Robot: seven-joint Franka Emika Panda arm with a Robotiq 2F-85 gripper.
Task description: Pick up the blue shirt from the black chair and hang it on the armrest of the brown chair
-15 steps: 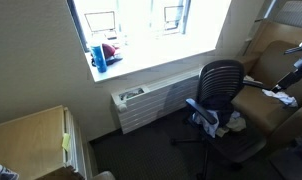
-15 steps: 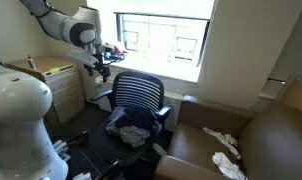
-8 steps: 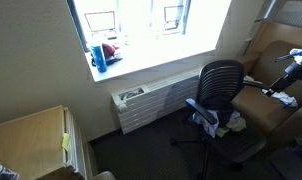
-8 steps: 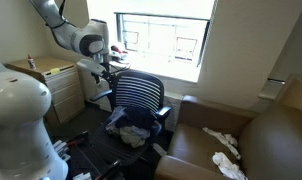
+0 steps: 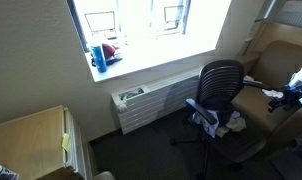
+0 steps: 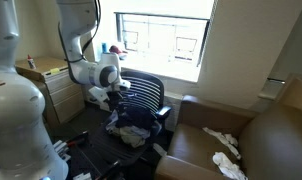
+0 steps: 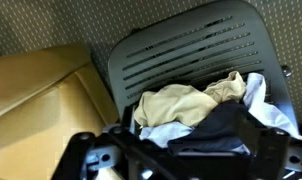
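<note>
The blue shirt (image 7: pixel 227 128) lies in a pile of clothes on the seat of the black mesh chair (image 7: pixel 191 45), beside a tan cloth (image 7: pixel 181 100) and over a pale one. The pile also shows in both exterior views (image 6: pixel 131 128) (image 5: pixel 215 120). My gripper (image 7: pixel 196 165) is open and empty, hovering just above and in front of the pile, its dark fingers (image 7: pixel 101 158) spread on either side. In an exterior view the gripper (image 6: pixel 118 94) hangs over the seat's left side. The brown chair (image 6: pixel 226 135) stands right beside the black chair.
A white rag (image 6: pixel 227 140) lies on the brown chair's seat. A wooden cabinet (image 6: pixel 53 80) stands behind the arm. A radiator (image 5: pixel 151 105) runs under the window sill, which carries a blue cup (image 5: pixel 98 55). The brown leather (image 7: pixel 36 95) lies close to the chair's left.
The arm has swung down from window height to just above the black chair's seat. The clothes have not moved.
</note>
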